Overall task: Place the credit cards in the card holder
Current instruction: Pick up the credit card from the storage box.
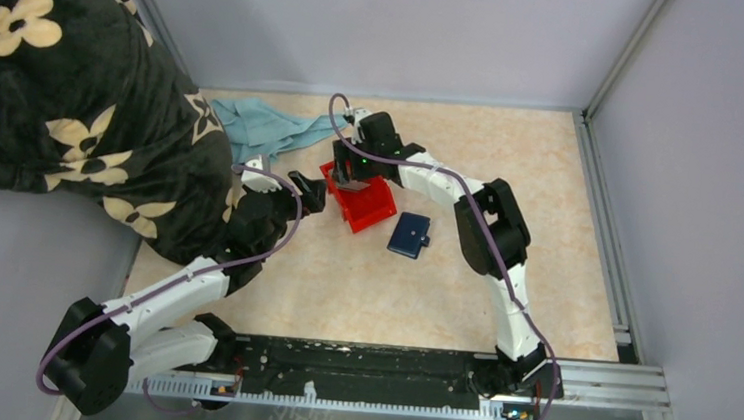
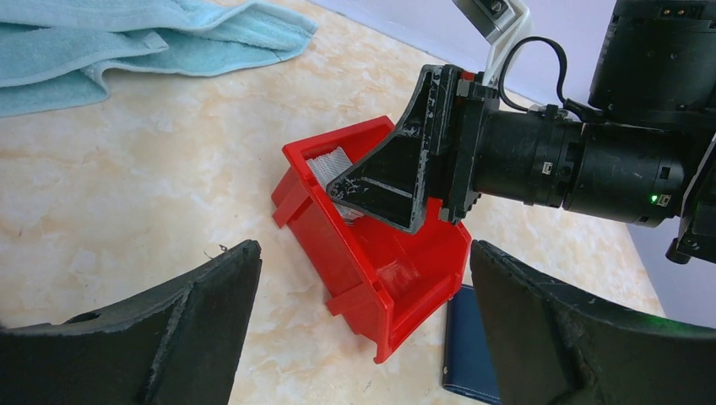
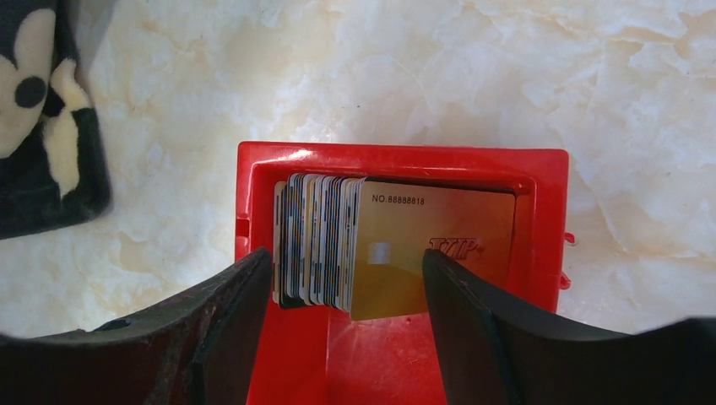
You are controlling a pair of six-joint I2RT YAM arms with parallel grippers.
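Several credit cards (image 3: 325,240) stand on edge in a stack at the back of a red bin (image 3: 397,156), with a gold card (image 3: 447,224) leaning at the front. My right gripper (image 3: 346,253) reaches down into the bin (image 1: 368,210). It is open, with one finger on each side of the stack. The card holder (image 1: 409,235), a shut navy wallet, lies flat on the table just right of the bin. The wallet (image 2: 469,346) also peeks out in the left wrist view. My left gripper (image 1: 304,193) hovers open and empty left of the bin (image 2: 371,278).
A teal towel (image 1: 259,126) lies crumpled at the back left of the table. A dark floral blanket (image 1: 76,96) bulges over the left side, close to the left arm. Grey walls and metal rails enclose the table.
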